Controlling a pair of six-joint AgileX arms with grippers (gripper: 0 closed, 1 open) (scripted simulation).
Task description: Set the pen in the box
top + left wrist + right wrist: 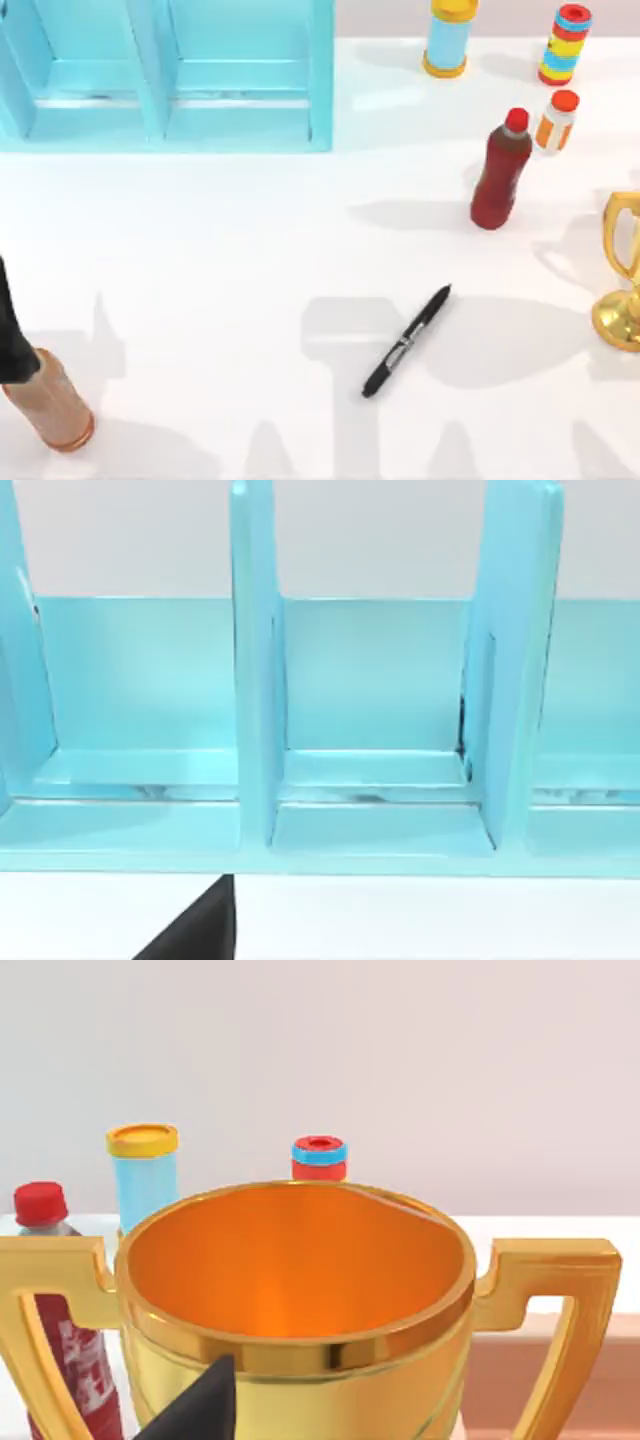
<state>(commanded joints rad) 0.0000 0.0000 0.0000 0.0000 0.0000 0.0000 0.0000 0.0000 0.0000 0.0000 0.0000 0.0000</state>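
The opening of either tool cannot be told. A dark part of the left arm (12, 335) is seen at the worktop's (200, 260) left edge. The pen (406, 342) lies flat and aslant on the bare worktop, right of centre, well apart from the blue box (165, 75) at the far left and in front of the red bottle (501, 172).

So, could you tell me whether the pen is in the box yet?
Not yet: the pen lies flat on the white table, well apart from the blue box.
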